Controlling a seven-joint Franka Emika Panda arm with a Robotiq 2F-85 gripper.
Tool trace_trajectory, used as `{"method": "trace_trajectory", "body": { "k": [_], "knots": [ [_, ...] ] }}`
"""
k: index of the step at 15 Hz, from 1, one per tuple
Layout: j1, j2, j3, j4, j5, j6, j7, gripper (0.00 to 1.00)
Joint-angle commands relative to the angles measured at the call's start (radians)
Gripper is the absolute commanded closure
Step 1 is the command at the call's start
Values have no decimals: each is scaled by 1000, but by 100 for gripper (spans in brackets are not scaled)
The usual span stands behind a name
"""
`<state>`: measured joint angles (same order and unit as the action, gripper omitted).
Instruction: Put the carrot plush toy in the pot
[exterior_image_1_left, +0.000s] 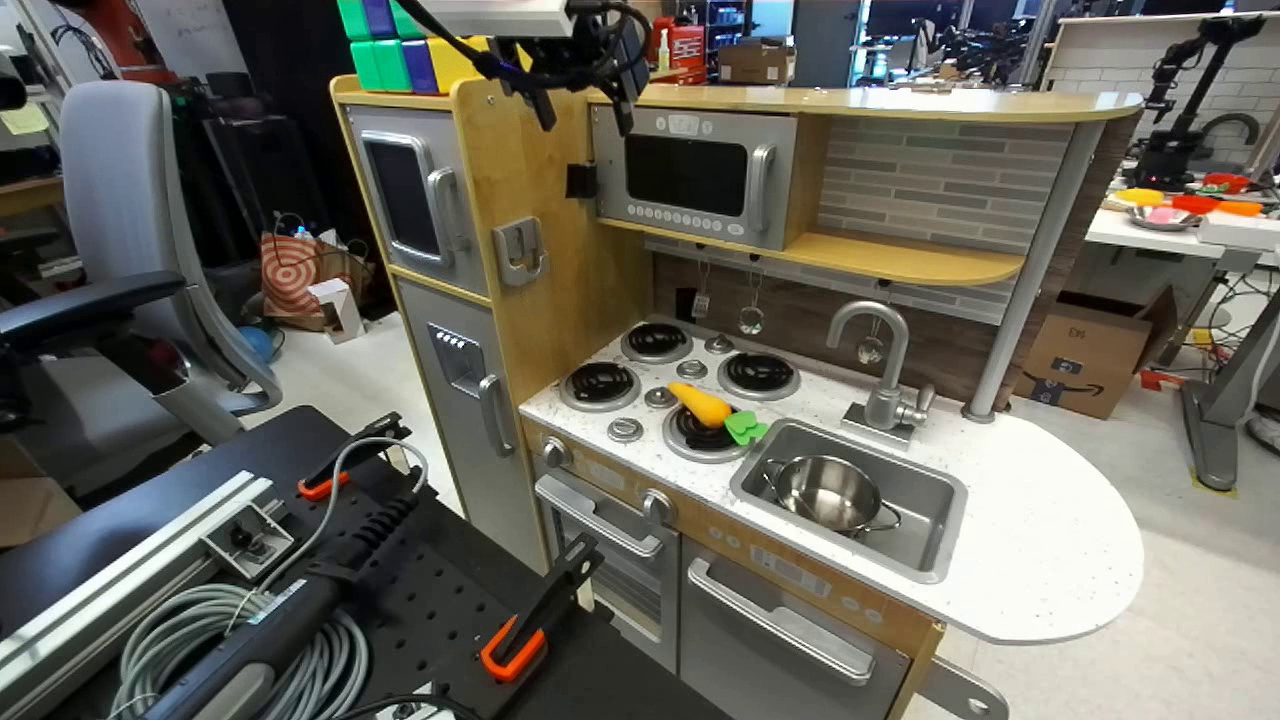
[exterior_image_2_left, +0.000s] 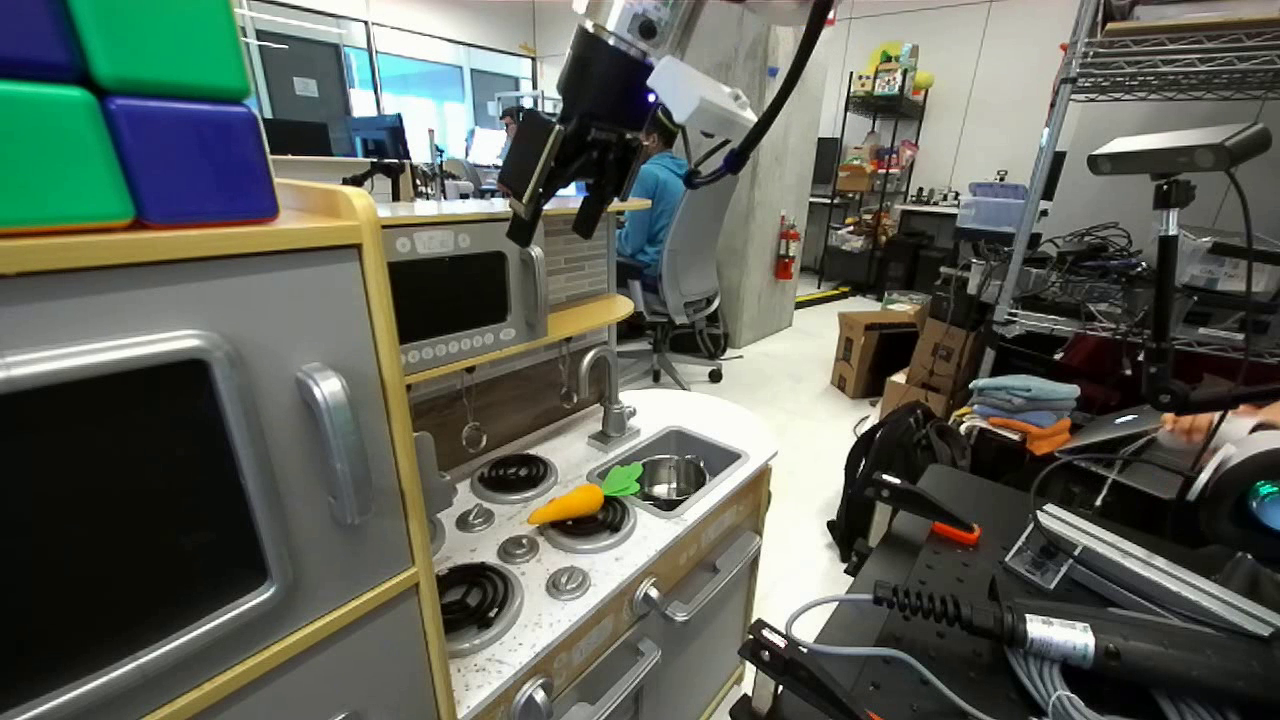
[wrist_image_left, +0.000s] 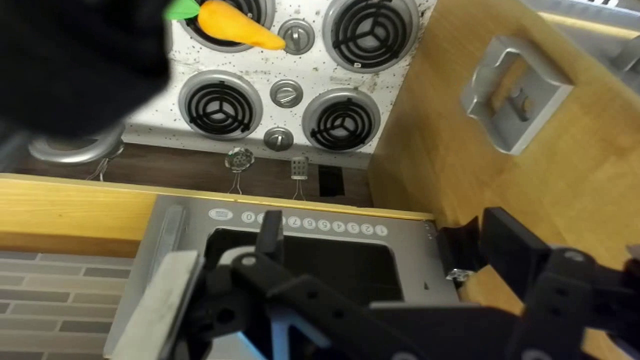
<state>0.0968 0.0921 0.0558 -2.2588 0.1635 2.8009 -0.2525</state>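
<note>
The carrot plush toy is yellow-orange with a green leafy end. It lies on a front stove burner beside the sink in both exterior views (exterior_image_1_left: 703, 407) (exterior_image_2_left: 572, 505) and shows at the top of the wrist view (wrist_image_left: 232, 25). The pot is a shiny metal pot with two handles, standing in the sink in both exterior views (exterior_image_1_left: 828, 494) (exterior_image_2_left: 672, 479); it is out of sight in the wrist view. My gripper (exterior_image_1_left: 586, 124) (exterior_image_2_left: 553, 228) is high above the stove at microwave height, well apart from the toy. In the wrist view its fingers (wrist_image_left: 384, 222) are spread, with nothing between them.
The grey sink (exterior_image_1_left: 950, 540) has a tall faucet (exterior_image_1_left: 888, 360) behind it. A microwave (exterior_image_1_left: 690, 175) and a wooden shelf (exterior_image_1_left: 910, 262) overhang the back of the counter. A wooden side panel (exterior_image_1_left: 560, 260) rises beside the stove. Coloured blocks (exterior_image_1_left: 400, 60) sit on top of the cabinet.
</note>
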Motion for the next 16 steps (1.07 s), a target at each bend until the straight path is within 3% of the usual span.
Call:
{"method": "trace_trajectory", "body": {
  "k": [1, 6, 7, 9, 12, 14, 16],
  "knots": [
    [-26, 21, 24, 18, 7, -6, 7, 0],
    [-28, 33, 29, 25, 8, -8, 8, 0],
    [-25, 51, 32, 14, 19, 76, 18, 0],
    [-4, 135, -23, 41, -151, 132, 138, 0],
    [84, 322, -200, 137, -390, 185, 374, 0],
    [141, 448, -298, 219, -449, 225, 463, 0],
    [131, 565, -297, 317, -412, 227, 429, 0]
  ]
}}
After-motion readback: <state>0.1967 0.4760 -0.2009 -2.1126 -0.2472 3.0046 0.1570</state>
